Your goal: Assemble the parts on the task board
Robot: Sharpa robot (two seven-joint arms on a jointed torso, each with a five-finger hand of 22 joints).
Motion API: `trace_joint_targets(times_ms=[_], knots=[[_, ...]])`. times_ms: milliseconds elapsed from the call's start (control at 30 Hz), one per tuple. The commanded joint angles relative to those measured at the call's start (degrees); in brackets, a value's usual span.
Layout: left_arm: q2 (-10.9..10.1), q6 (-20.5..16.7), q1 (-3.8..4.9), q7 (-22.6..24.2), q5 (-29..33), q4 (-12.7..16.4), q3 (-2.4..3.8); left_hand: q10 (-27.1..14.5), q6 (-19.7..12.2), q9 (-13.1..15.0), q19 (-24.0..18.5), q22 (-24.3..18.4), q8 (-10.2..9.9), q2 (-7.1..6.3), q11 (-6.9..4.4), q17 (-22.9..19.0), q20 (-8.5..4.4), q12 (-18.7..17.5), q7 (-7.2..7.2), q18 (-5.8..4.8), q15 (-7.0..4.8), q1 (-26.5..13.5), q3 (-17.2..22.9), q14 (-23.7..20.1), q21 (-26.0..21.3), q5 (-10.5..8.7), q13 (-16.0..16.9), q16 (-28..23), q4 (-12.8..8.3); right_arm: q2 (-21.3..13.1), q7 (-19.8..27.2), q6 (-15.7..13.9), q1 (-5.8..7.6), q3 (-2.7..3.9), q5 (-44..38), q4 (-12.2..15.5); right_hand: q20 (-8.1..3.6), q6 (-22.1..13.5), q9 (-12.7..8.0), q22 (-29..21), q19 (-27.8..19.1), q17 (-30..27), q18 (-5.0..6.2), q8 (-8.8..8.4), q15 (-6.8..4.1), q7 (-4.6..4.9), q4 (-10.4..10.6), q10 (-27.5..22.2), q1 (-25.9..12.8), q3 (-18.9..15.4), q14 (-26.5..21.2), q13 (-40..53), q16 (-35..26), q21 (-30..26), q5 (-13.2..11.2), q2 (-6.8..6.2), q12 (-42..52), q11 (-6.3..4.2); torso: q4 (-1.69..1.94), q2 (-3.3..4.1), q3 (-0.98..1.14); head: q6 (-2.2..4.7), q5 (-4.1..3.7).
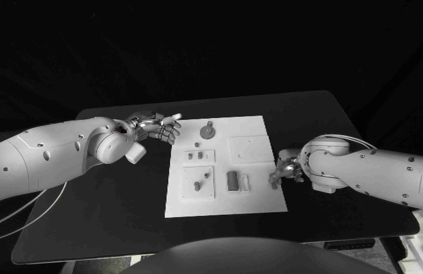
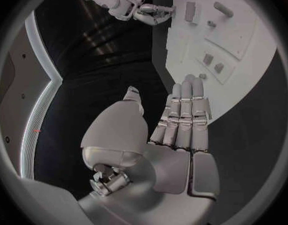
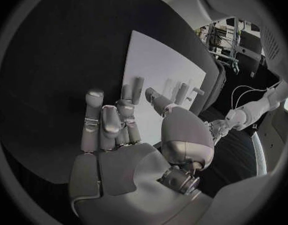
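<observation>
My left robot hand [image 1: 157,127] hovered with its fingers stretched apart and empty beside the far-left corner of the white task board [image 1: 255,200], which lay flat mid-surface [image 1: 106,225]. My right robot hand [image 1: 286,169], fingers loosely spread and holding nothing, sat at the board's right edge near a dark upright block [image 1: 231,180]. A round grey part [image 1: 207,130] lay near the board's far edge.
</observation>
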Motion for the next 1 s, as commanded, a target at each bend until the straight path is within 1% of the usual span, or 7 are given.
trace_joint_targets(times_ms=[33, 233, 467, 667, 800, 1000], knots=[[0.0, 0.7, 0.06, 0.4, 0.0, 0.1, 0.04, -0.5, -0.4, -0.1, -0.4, 0.1, -0.2, 0.15, -0.04, 0.1, -0.08, 0.0, 1.75, 0.71, 0.25, -0.5, 0.3, -0.1, -0.4, 0.19, -0.1, -0.2, 0.1, 0.4, -0.2, 1.1, -0.40, -0.07, -1.5, -0.3, 0.01, 0.6, -0.3, 0.1, -0.2, -0.1, 1.62, -0.26, 0.02, 0.11, -0.1, 0.2, -0.4, -0.3, -0.4, -0.1, 0.1, -0.1, 0.0, 0.16, -0.2, 0.02, -0.03, 0.00, 0.04, -0.03, 0.06], [0.0, 0.8, 0.06, 0.4, 0.0, 0.2, 0.04, -0.5, -0.4, -0.1, -0.4, 0.1, -0.2, 0.15, -0.04, 0.1, -0.08, 0.0, 1.75, 0.71, 0.25, -0.5, 0.3, -0.1, -0.4, 0.19, -0.1, -0.2, 0.1, 0.9, -0.6, 0.7, -0.57, -0.07, -2.0, -0.8, 0.02, 0.6, -0.3, 0.1, -0.2, 0.0, 1.62, -0.26, 0.01, 0.09, 0.0, 0.2, -0.5, -0.3, -0.3, -0.1, 0.1, -0.1, 0.0, 0.23, -0.2, 0.00, -0.02, -0.01, 0.05, -0.03, 0.17], [0.0, 0.8, 0.06, 0.4, 0.0, 0.2, 0.04, -0.5, -0.4, -0.1, -0.5, 0.1, -0.2, 0.15, -0.03, 0.1, -0.07, 0.0, 1.75, 0.71, 0.26, -0.6, 0.3, -0.1, -0.4, 0.19, -0.1, -0.3, 0.1, 2.1, -0.9, 1.3, -0.61, -0.06, -2.1, -1.9, 0.03, 0.7, -0.3, 0.1, -0.2, 0.0, 1.62, -0.26, 0.01, 0.08, 0.1, 0.3, -0.6, -0.3, -0.3, -0.1, 0.1, -0.1, 0.0, 0.35, -0.2, -0.01, -0.02, 0.00, 0.04, 0.00, 0.27], [0.0, 1.2, 0.06, 0.2, 1.0, 0.2, 0.04, -0.5, -0.5, -0.1, -0.5, 0.1, -0.2, 0.13, -0.03, 0.1, -0.07, 0.0, 1.76, 0.71, 0.26, -0.6, 0.4, -0.1, -0.4, 0.19, -0.1, -0.3, 0.1, 2.9, -1.0, 1.6, -1.08, -0.06, -4.0, -2.7, 0.07, 0.7, -0.3, 0.2, -0.3, 0.0, 1.62, -0.29, 0.03, 0.05, 0.4, 0.3, -1.0, -0.4, -0.3, 0.0, 0.2, -0.1, 0.0, 0.59, -0.1, -0.04, -0.03, -0.03, 0.01, -0.16, 0.42], [0.0, 1.2, 0.06, 0.1, 1.6, 0.0, 0.04, -0.6, -0.5, -0.1, -0.5, 0.1, -0.2, 0.14, -0.02, 0.1, -0.06, 0.0, 1.77, 0.70, 0.27, -0.7, 0.3, -0.1, -0.4, 0.19, -0.1, -0.3, 0.1, 3.5, -0.9, 1.6, -1.39, -0.06, -4.9, -3.0, 0.08, 0.7, -0.3, 0.2, -0.3, 0.0, 1.62, -0.29, 0.03, 0.05, 0.4, 0.3, -1.1, -0.4, -0.3, 0.0, 0.2, -0.1, -0.1, 0.57, -0.1, -0.04, -0.07, -0.03, 0.01, -0.15, 0.37], [-0.1, 1.3, 0.06, 0.1, 1.4, 0.1, 0.04, -0.6, -0.5, -0.1, -0.5, 0.1, -0.2, 0.13, -0.01, 0.1, -0.06, 0.0, 1.77, 0.71, 0.27, -0.8, 0.4, -0.2, -0.4, 0.19, -0.1, -0.3, 0.1, 4.2, -0.9, 2.3, -1.74, -0.06, -6.3, -3.6, 0.06, 0.7, -0.3, 0.2, -0.3, 0.1, 1.62, -0.28, 0.03, 0.03, 0.4, 0.3, -1.0, -0.4, -0.3, 0.0, 0.2, -0.1, -0.1, 0.66, -0.1, -0.06, 0.00, -0.03, 0.02, -0.30, 0.38]])
